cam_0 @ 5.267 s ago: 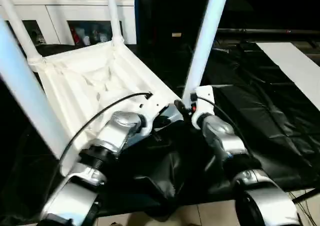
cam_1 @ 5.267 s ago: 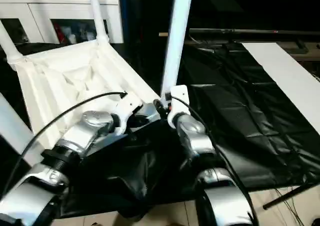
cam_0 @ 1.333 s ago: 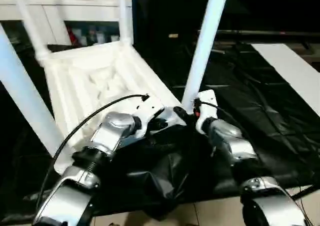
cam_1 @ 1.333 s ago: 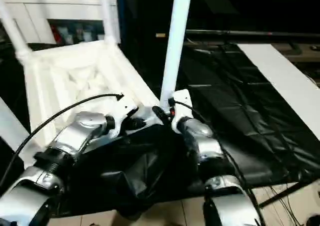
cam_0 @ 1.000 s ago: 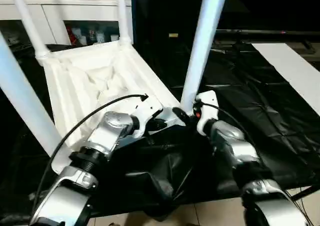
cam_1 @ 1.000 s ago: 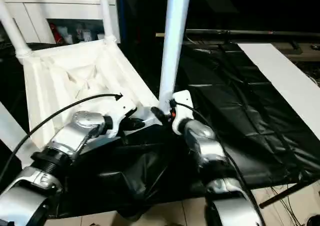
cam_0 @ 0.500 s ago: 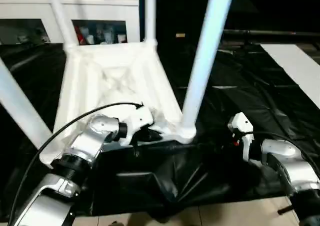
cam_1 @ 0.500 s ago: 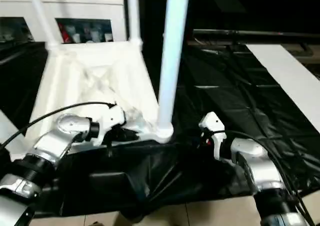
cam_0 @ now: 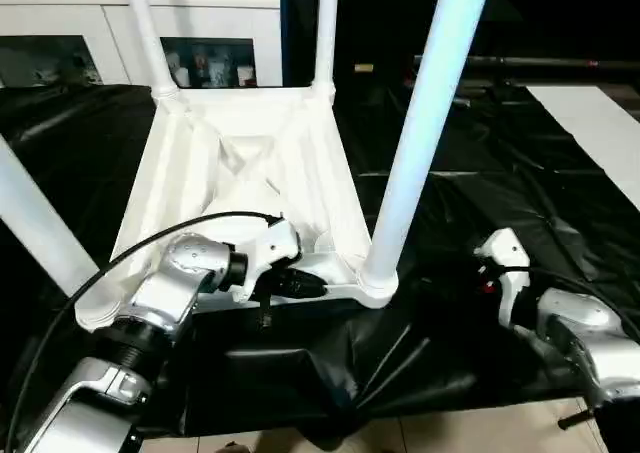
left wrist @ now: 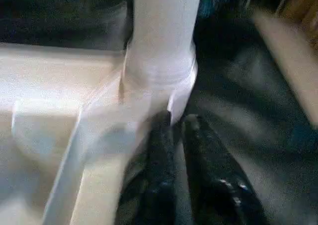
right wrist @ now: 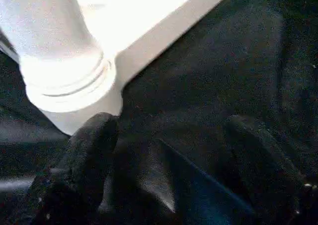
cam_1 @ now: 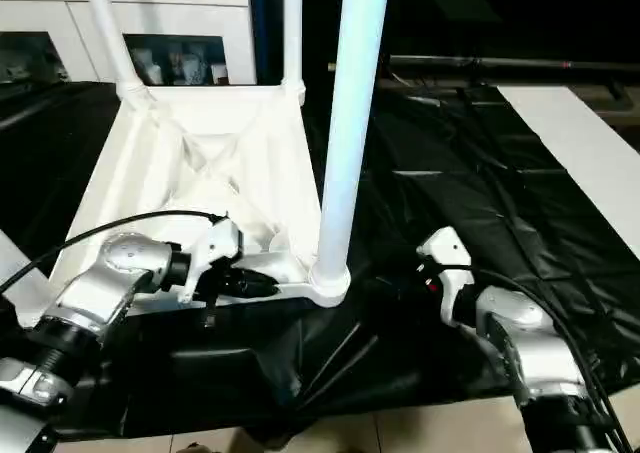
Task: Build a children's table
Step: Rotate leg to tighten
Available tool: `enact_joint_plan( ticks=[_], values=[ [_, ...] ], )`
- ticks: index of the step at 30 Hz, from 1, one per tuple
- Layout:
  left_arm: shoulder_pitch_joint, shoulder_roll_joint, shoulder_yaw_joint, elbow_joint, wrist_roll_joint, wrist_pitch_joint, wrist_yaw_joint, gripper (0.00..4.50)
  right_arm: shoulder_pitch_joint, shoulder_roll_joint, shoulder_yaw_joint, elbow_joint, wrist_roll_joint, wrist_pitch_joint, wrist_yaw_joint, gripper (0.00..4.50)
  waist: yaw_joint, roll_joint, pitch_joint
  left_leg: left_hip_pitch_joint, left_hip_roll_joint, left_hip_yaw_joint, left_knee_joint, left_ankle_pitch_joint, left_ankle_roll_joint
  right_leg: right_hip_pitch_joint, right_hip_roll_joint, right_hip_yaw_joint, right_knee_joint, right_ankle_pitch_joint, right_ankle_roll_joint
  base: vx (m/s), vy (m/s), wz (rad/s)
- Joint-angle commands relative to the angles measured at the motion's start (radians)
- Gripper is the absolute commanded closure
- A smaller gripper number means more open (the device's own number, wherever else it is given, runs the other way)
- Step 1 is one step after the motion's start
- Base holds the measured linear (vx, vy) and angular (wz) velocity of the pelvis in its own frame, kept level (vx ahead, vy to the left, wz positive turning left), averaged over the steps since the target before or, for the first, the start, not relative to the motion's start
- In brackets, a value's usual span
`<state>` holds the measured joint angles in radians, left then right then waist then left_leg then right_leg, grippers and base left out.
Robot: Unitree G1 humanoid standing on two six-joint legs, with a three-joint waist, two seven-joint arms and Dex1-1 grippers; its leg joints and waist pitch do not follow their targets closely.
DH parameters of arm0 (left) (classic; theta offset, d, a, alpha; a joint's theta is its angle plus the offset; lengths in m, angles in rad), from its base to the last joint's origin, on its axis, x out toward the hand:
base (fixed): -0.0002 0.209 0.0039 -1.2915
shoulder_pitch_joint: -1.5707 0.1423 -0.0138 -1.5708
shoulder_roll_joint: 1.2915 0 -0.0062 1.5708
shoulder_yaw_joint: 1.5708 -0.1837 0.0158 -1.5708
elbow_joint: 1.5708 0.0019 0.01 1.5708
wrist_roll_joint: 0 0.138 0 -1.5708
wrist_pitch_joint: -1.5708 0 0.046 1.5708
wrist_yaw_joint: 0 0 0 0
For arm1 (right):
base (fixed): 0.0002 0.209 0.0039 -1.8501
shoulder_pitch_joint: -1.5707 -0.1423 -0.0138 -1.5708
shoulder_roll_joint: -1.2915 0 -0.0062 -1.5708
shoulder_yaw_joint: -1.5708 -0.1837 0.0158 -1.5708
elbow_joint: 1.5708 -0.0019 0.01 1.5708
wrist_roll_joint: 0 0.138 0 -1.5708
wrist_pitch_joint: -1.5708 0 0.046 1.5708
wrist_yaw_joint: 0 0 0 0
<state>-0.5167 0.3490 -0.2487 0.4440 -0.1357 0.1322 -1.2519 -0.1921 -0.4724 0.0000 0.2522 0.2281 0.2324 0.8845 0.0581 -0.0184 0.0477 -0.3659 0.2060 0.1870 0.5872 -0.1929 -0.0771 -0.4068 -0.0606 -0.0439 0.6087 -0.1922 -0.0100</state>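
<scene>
Lying upside down on black sheeting (cam_0: 500,203), the children's table (cam_0: 250,188) has its ribbed underside up and legs standing in the corner sockets. Left gripper (left wrist: 173,123) — fingers (left wrist: 160,135) nearly together, at the near rim just beside the nearest leg (cam_0: 415,143). Right gripper (right wrist: 166,130) — fingers (right wrist: 92,135) spread wide, holding nothing, near that same corner socket but apart from it. Farther back, two more legs (cam_0: 325,28), then a white cabinet (cam_0: 230,33) with glass doors.
</scene>
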Motion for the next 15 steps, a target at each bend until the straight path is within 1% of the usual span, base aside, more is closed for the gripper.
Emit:
enact_joint_plan(
  ticks=[1, 2, 3, 4, 5, 6, 7, 8, 9, 10, 11, 12, 13, 14, 15],
  values=[
    [0.005, 0.004, 0.046, -0.057, -0.045, 0.019, 0.017, 3.62, 0.019, 0.01, -0.022, -0.052, 0.018, 0.016, -0.028, 0.73, -0.001, 0.009, -0.058, 0.007, 0.025, -0.006, -0.062, -0.155, 0.055, 0.056, -0.064, 0.04, -0.068, -0.104, -0.242, 0.0, 0.0, 0.0],
    [0.01, 0.002, 0.059, -0.068, -0.055, 0.021, 0.029, 3.55, 0.026, 0.014, -0.024, -0.066, 0.021, 0.019, -0.038, 0.73, -0.003, 0.006, -0.057, 0.007, 0.025, -0.005, -0.062, -0.165, 0.055, 0.056, -0.064, 0.04, -0.071, -0.115, -0.241, 0.0, 0.0, 0.0],
    [0.02, -0.002, 0.088, -0.097, -0.071, 0.041, 0.064, 3.55, 0.039, 0.028, -0.034, -0.093, 0.028, 0.025, -0.065, 0.73, -0.004, 0.008, -0.055, 0.008, 0.025, -0.006, -0.063, -0.18, 0.05, 0.056, -0.064, 0.039, -0.073, -0.141, -0.236, 0.0, 0.0, 0.0],
    [0.025, -0.004, 0.106, -0.11, -0.073, 0.054, 0.098, 3.5, 0.045, 0.038, -0.041, -0.108, 0.029, 0.028, -0.089, 0.73, -0.006, 0.011, -0.053, 0.007, 0.026, -0.007, -0.065, -0.197, 0.041, 0.056, -0.064, 0.04, -0.076, -0.172, -0.226, 0.0, 0.0, 0.0],
    [0.034, -0.006, 0.124, -0.128, -0.072, 0.069, 0.132, 3.42, 0.055, 0.048, -0.048, -0.125, 0.031, 0.03, -0.116, 0.73, -0.008, 0.013, -0.054, 0.007, 0.024, -0.007, -0.065, -0.199, 0.037, 0.056, -0.062, 0.038, -0.076, -0.183, -0.223, 0.0, 0.0, 0.0],
    [0.044, -0.009, 0.148, -0.147, -0.07, 0.081, 0.177, 3.18, 0.061, 0.064, -0.057, -0.142, 0.023, 0.033, -0.161, 0.73, -0.011, 0.013, -0.053, 0.007, 0.022, -0.008, -0.064, -0.202, 0.035, 0.055, -0.061, 0.037, -0.08, -0.211, -0.21, 0.0, 0.0, 0.0],
    [0.049, -0.015, 0.162, -0.155, -0.064, 0.091, 0.211, 3.18, 0.063, 0.074, -0.064, -0.148, 0.019, 0.04, -0.185, 0.73, -0.013, 0.012, -0.052, 0.007, 0.02, -0.007, -0.064, -0.2, 0.032, 0.054, -0.06, 0.038, -0.083, -0.232, -0.199, 0.0, 0.0, 0.0],
    [0.079, -0.052, 0.245, -0.207, -0.049, 0.131, 0.386, 3.11, 0.069, 0.131, -0.104, -0.187, -0.006, 0.076, -0.328, 0.73, -0.015, 0.025, -0.052, 0.007, 0.022, -0.009, -0.065, -0.197, 0.025, 0.053, -0.059, 0.038, -0.078, -0.226, -0.198, 0.0, 0.0, 0.0],
    [0.079, -0.052, 0.245, -0.207, -0.049, 0.131, 0.386, 3.08, 0.069, 0.131, -0.104, -0.187, -0.006, 0.076, -0.328, 0.73, -0.023, 0.021, -0.052, 0.004, 0.022, -0.008, -0.063, -0.194, 0.019, 0.053, -0.057, 0.037, -0.081, -0.214, -0.2, 0.0, 0.0, 0.0],
    [0.118, -0.091, 0.311, -0.275, -0.041, 0.162, 0.523, 2.98, 0.08, 0.179, -0.137, -0.221, -0.032, 0.096, -0.44, 0.73, -0.023, 0.024, -0.055, 0.005, 0.019, -0.01, -0.062, -0.189, 0.016, 0.055, -0.057, 0.036, -0.08, -0.234, -0.19, 0.0, 0.0, 0.0],
    [0.129, -0.101, 0.326, -0.295, -0.039, 0.176, 0.555, 2.98, 0.083, 0.19, -0.145, -0.23, -0.039, 0.1, -0.466, 0.73, -0.026, 0.029, -0.054, 0.005, 0.023, -0.01, -0.063, -0.182, 0.011, 0.054, -0.057, 0.038, -0.077, -0.213, -0.196, 0.0, 0.0, 0.0],
    [0.165, -0.131, 0.358, -0.358, -0.034, 0.203, 0.625, 2.85, 0.095, 0.223, -0.165, -0.258, -0.054, 0.102, -0.531, 0.73, -0.028, 0.025, -0.053, 0.004, 0.021, -0.01, -0.063, -0.183, 0.014, 0.051, -0.055, 0.035, -0.082, -0.22, -0.19, 0.0, 0.0, 0.0],
    [0.194, -0.152, 0.377, -0.405, -0.02, 0.218, 0.676, 2.85, 0.105, 0.25, -0.179, -0.287, -0.053, 0.106, -0.571, 0.73, -0.029, 0.026, -0.053, 0.003, 0.021, -0.009, -0.063, -0.182, 0.019, 0.052, -0.055, 0.037, -0.082, -0.22, -0.185, 0.0, 0.0, 0.0],
    [0.23, -0.171, 0.388, -0.452, -0.011, 0.226, 0.71, 2.85, 0.117, 0.276, -0.18, -0.323, -0.06, 0.113, -0.605, 0.73, -0.028, 0.026, -0.052, 0.004, 0.021, -0.009, -0.064, -0.182, 0.02, 0.05, -0.053, 0.037, -0.083, -0.219, -0.18, 0.0, 0.0, 0.0],
    [0.254, -0.181, 0.392, -0.481, -0.008, 0.23, 0.724, 2.85, 0.125, 0.289, -0.177, -0.346, -0.068, 0.118, -0.623, 0.73, -0.028, 0.025, -0.052, 0.002, 0.021, -0.009, -0.065, -0.181, 0.026, 0.05, -0.052, 0.038, -0.083, -0.216, -0.17, 0.0, 0.0, 0.0]
  ],
)
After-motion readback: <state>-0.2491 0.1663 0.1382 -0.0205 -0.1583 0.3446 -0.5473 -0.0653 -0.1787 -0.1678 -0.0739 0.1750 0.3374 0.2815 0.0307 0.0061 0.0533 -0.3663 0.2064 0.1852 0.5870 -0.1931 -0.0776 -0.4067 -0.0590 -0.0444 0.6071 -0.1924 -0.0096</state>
